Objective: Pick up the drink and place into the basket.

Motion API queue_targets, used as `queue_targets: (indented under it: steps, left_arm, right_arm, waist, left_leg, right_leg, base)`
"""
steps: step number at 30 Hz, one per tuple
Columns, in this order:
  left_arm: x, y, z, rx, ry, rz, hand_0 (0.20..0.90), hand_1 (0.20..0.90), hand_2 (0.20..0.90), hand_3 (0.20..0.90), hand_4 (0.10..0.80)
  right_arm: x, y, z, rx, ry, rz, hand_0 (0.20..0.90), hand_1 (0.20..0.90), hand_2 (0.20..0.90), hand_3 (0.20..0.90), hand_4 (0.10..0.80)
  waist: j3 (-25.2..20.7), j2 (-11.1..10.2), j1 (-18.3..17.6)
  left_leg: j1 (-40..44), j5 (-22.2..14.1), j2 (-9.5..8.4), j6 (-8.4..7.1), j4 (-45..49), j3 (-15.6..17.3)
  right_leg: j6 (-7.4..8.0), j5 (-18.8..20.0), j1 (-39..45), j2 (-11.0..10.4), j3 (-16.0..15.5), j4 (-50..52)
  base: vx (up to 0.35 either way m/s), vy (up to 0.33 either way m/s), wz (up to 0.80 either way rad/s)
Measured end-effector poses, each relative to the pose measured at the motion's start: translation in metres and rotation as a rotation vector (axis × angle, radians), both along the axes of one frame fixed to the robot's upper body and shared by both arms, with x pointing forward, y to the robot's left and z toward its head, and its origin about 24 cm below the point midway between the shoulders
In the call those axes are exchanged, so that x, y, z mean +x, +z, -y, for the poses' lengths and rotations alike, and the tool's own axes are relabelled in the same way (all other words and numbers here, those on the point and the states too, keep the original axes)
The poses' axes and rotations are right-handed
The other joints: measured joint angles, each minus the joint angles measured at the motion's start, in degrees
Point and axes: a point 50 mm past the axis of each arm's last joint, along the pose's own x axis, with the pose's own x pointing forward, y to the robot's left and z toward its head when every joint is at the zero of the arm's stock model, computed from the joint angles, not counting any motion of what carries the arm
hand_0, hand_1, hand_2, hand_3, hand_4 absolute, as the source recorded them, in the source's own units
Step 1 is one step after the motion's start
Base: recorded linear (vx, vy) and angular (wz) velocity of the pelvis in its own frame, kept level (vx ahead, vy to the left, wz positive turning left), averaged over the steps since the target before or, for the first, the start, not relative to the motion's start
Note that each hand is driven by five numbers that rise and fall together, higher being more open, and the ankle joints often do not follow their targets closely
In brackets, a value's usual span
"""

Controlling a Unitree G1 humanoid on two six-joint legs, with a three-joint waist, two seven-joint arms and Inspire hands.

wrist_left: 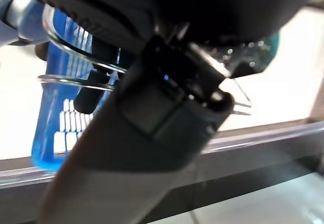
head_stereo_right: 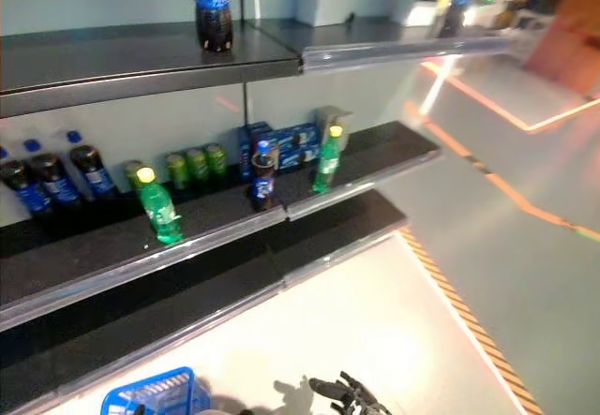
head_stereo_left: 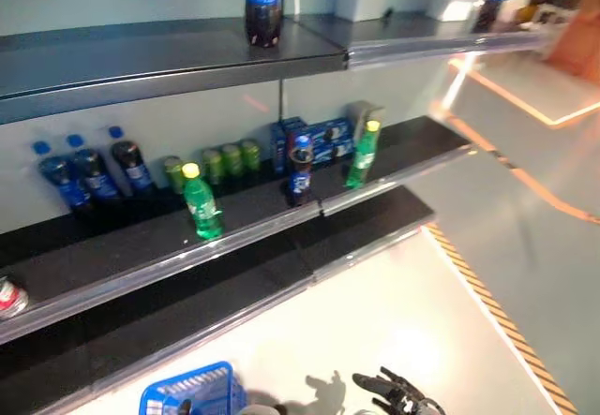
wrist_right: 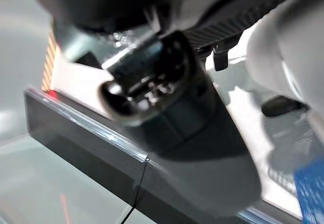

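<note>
Drinks stand on the middle shelf [head_stereo_left: 141,246]: a dark bottle with a blue cap [head_stereo_left: 300,171] at the front edge, a green bottle with a yellow cap [head_stereo_left: 200,201] to its left, and another green bottle [head_stereo_left: 362,155] to its right. My right hand [head_stereo_left: 398,393] is low, in front of the shelves and well below the drinks, with its fingers relaxed and holding nothing. My left hand [wrist_left: 152,97] is shut on the thin wire handles [wrist_left: 76,80] of the blue basket [head_stereo_left: 192,392], which hangs low at the left.
Dark bottles with blue caps [head_stereo_left: 89,173] and green cans [head_stereo_left: 225,160] stand at the back of the middle shelf, beside blue boxes [head_stereo_left: 323,139]. A dark bottle [head_stereo_left: 263,3] stands on the top shelf. A red can [head_stereo_left: 9,295] lies at the far left. A lower shelf [head_stereo_left: 234,293] juts out underneath.
</note>
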Motion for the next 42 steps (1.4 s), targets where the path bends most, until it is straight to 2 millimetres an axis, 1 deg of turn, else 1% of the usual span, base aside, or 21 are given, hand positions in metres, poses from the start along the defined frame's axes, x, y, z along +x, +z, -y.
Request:
queue_targets:
  steps: [2,4,5,7,8,10,12,13,16,19,21,26,28,30,32,33,36,38,39,40,42]
  left_arm:
    - [0.013,0.002,-0.003,0.010,-0.011,0.031,0.300,0.300,0.300,0.200,0.100]
    - [0.024,0.008,-0.012,0.038,-0.036,0.071,0.300,0.300,0.300,0.200,0.100]
    - [0.028,0.011,-0.018,0.062,-0.059,0.085,0.300,0.300,0.300,0.200,0.100]
    - [0.030,0.009,-0.014,0.049,-0.057,0.079,0.300,0.300,0.300,0.200,0.100]
    - [0.028,0.008,-0.007,0.048,-0.070,0.081,0.300,0.300,0.300,0.200,0.100]
    - [0.027,0.006,-0.001,0.032,-0.070,0.074,0.300,0.300,0.300,0.200,0.100]
    - [0.040,0.008,0.002,0.053,-0.165,0.090,0.300,0.300,0.300,0.200,0.100]
    - [0.049,0.010,0.003,0.062,-0.221,0.107,0.300,0.300,0.300,0.200,0.100]
    - [0.054,0.012,0.004,0.064,-0.279,0.131,0.300,0.300,0.300,0.200,0.100]
    - [0.051,0.009,0.010,0.030,-0.261,0.120,0.300,0.300,0.300,0.200,0.100]
    - [0.045,0.005,0.015,0.007,-0.255,0.093,0.300,0.300,0.300,0.200,0.100]
    - [0.033,0.002,0.014,-0.001,-0.231,0.055,0.300,0.300,0.300,0.200,0.100]
    - [0.028,0.001,0.014,-0.007,-0.212,0.042,0.300,0.300,0.300,0.200,0.100]
    - [0.024,0.001,0.009,0.003,-0.196,0.034,0.300,0.300,0.300,0.200,0.100]
    - [0.022,0.004,-0.002,0.030,-0.207,0.027,0.300,0.300,0.300,0.200,0.100]
    - [0.027,0.004,-0.001,0.027,-0.211,0.038,0.300,0.300,0.300,0.200,0.100]
    - [0.029,0.005,0.000,0.035,-0.235,0.046,0.300,0.300,0.300,0.200,0.100]
    - [0.020,0.006,-0.006,0.050,-0.237,0.023,0.300,0.300,0.300,0.200,0.100]
    - [0.017,0.006,-0.007,0.052,-0.233,0.015,0.300,0.300,0.300,0.200,0.100]
    - [0.013,0.004,-0.003,0.036,-0.216,-0.007,0.300,0.300,0.300,0.200,0.100]
    - [0.011,0.003,0.007,0.016,-0.222,0.000,0.300,0.300,0.300,0.200,0.100]
  right_arm:
    - [0.007,0.002,0.004,-0.013,-0.008,0.014,0.900,0.900,0.900,0.900,0.800]
    - [0.003,0.000,-0.001,-0.003,-0.004,-0.016,0.900,0.900,0.900,0.900,0.800]
    - [-0.002,-0.002,-0.008,0.016,-0.007,-0.033,0.900,0.900,0.900,0.900,0.800]
    - [0.000,-0.001,-0.006,0.007,-0.004,-0.039,0.900,0.900,0.900,0.900,0.800]
    - [0.010,0.004,-0.001,-0.002,0.004,-0.012,0.900,0.900,0.900,0.900,0.800]
    - [0.017,0.007,0.005,-0.018,0.009,0.008,0.900,0.900,0.900,0.900,0.800]
    - [0.001,0.003,0.011,-0.022,-0.043,-0.035,0.900,0.900,0.900,0.900,0.800]
    - [-0.008,0.000,0.011,-0.018,-0.064,-0.057,0.900,0.900,0.900,0.900,0.800]
    - [-0.016,-0.002,0.016,-0.018,-0.105,-0.076,0.900,0.900,0.900,0.900,0.800]
    - [-0.016,0.000,0.025,-0.030,-0.148,-0.058,0.900,0.900,0.900,0.900,0.800]
    - [-0.020,-0.003,0.023,-0.023,-0.159,-0.076,0.900,0.900,0.900,0.900,0.800]
    - [-0.021,-0.006,0.004,0.037,-0.137,-0.079,0.900,0.900,0.900,0.900,0.800]
    - [-0.013,-0.003,0.003,0.027,-0.124,-0.039,0.900,0.900,0.900,0.900,0.800]
    - [0.000,0.002,0.005,0.016,-0.106,0.014,0.900,0.900,0.900,0.900,0.800]
    - [0.001,0.003,0.001,0.023,-0.085,0.022,0.900,0.900,0.900,0.900,0.800]
    - [0.000,0.003,0.001,0.014,-0.090,0.017,0.900,0.900,0.900,0.900,0.800]
    - [0.002,0.004,0.006,-0.014,-0.096,0.005,0.900,0.900,0.900,0.900,0.800]
    - [0.002,0.004,-0.003,-0.001,-0.077,-0.015,0.900,0.900,0.900,0.900,0.800]
    - [0.002,0.003,-0.006,0.008,-0.074,-0.019,0.900,0.900,0.900,0.900,0.800]
    - [0.003,0.004,-0.006,0.002,-0.065,-0.020,0.900,0.900,0.900,0.900,0.800]
    - [0.005,0.006,-0.004,0.000,-0.046,-0.017,0.900,0.900,0.900,0.900,0.800]
  waist:
    - [0.63,0.58,-1.67]
    - [1.02,-0.96,-1.37]
    - [0.87,-2.82,-1.28]
    - [0.86,-1.82,-1.02]
    - [1.05,-0.45,0.12]
    - [1.40,0.11,0.80]
    - [1.94,-2.32,-0.60]
    - [2.21,-2.88,-0.95]
    - [2.36,-3.90,0.26]
    - [2.72,-2.28,-1.20]
    - [2.94,-0.74,-1.17]
    - [2.60,-1.29,-1.40]
    - [3.19,-0.43,-2.69]
    - [3.24,-0.45,-3.55]
    - [2.62,-1.43,-4.40]
    - [2.53,-1.54,-4.54]
    - [2.61,-1.36,-4.73]
    - [2.14,-2.36,-4.03]
    - [2.00,-2.83,-3.95]
    - [2.11,-1.84,-4.04]
    - [2.06,-0.02,-3.18]
  left_leg:
    - [0.81,-0.60,1.16,-2.04,-0.23,-4.53]
    - [1.96,-3.09,2.85,-4.36,0.79,-4.98]
    - [2.40,-3.76,3.93,-5.44,0.98,-2.93]
    - [3.56,-3.99,7.94,-5.87,-0.10,-0.42]
    - [3.70,-4.36,11.51,-5.55,0.56,0.90]
    - [1.71,-3.27,13.39,-5.95,3.16,1.59]
    - [-4.52,4.19,12.78,-10.68,8.91,7.05]
    - [-6.22,6.45,12.58,-10.78,9.75,10.39]
    - [-4.25,5.02,10.28,-7.95,8.46,18.41]
    - [-1.53,3.08,6.62,-5.96,2.38,22.03]
    - [0.23,1.99,6.56,-3.03,-1.25,21.67]
    - [2.00,0.16,4.55,-2.49,-1.41,20.74]
    - [3.25,-0.71,4.62,-1.85,-2.27,20.69]
    - [4.70,-0.64,4.58,-0.93,-2.66,20.76]
    - [4.88,-0.85,4.30,-1.31,-2.81,19.82]
    - [4.12,-0.75,4.25,-1.38,-2.52,20.26]
    - [3.14,-0.23,4.83,-2.11,-1.73,19.97]
    - [3.51,0.07,6.01,-4.74,-1.41,20.04]
    - [3.79,-0.06,6.00,-5.30,-1.36,20.05]
    - [4.80,-0.09,7.85,-6.57,-1.36,19.68]
    - [6.02,-0.36,11.16,-8.62,-1.38,19.76]
  right_leg:
    - [2.57,8.34,0.56,-2.93,3.13,-9.27]
    - [3.34,10.32,3.27,-2.77,3.02,-10.60]
    - [2.48,12.23,4.64,-2.33,3.14,-10.77]
    - [0.48,10.73,4.60,-0.05,1.83,-8.70]
    - [-1.59,10.04,4.76,3.18,0.24,-8.38]
    - [-3.20,9.23,4.87,4.95,-1.64,-8.15]
    - [-4.52,9.07,8.39,4.12,-7.55,-12.04]
    - [-5.21,9.29,10.32,3.86,-10.66,-14.12]
    - [-6.36,8.43,12.46,3.61,-13.32,-15.33]
    - [-5.89,7.72,13.83,4.27,-16.04,-15.86]
    - [-5.42,7.00,13.65,5.59,-15.58,-15.32]
    - [-3.98,5.05,13.82,4.40,-14.90,-11.21]
    - [-0.92,1.31,8.71,1.70,-11.58,3.33]
    - [1.39,1.97,1.18,-0.33,-7.54,17.74]
    - [1.45,1.27,0.49,-1.45,-6.64,14.90]
    - [0.24,0.67,0.71,-3.63,-5.95,10.73]
    - [1.50,3.25,1.91,-6.48,-2.63,2.03]
    - [0.49,7.63,4.99,-6.03,-4.86,-6.56]
    - [1.47,10.36,5.70,-5.73,-4.32,-8.06]
    - [1.86,11.20,7.78,-3.90,-4.89,-9.54]
    - [0.10,11.57,9.72,-0.25,-4.86,-12.41]
  base:
    - [0.274,-0.554,1.20]
    - [0.191,-0.489,1.09]
    - [0.171,-0.442,1.30]
    - [0.173,-0.372,0.60]
    - [0.163,-0.313,-0.01]
    - [0.131,-0.299,0.26]
    - [0.140,-0.318,1.57]
    - [0.188,-0.171,1.97]
    - [0.168,0.006,0.54]
    - [0.127,0.044,0.49]
    - [0.184,0.110,0.29]
    - [0.151,0.128,0.07]
    - [0.064,0.068,-0.01]
    - [0.044,-0.123,0.06]
    - [0.031,-0.349,0.38]
    - [0.008,-0.357,0.70]
    - [0.010,-0.371,0.54]
    - [0.002,-0.307,0.00]
    - [-0.008,-0.241,-0.04]
    - [0.001,-0.211,-0.09]
    - [-0.011,-0.233,-0.17]
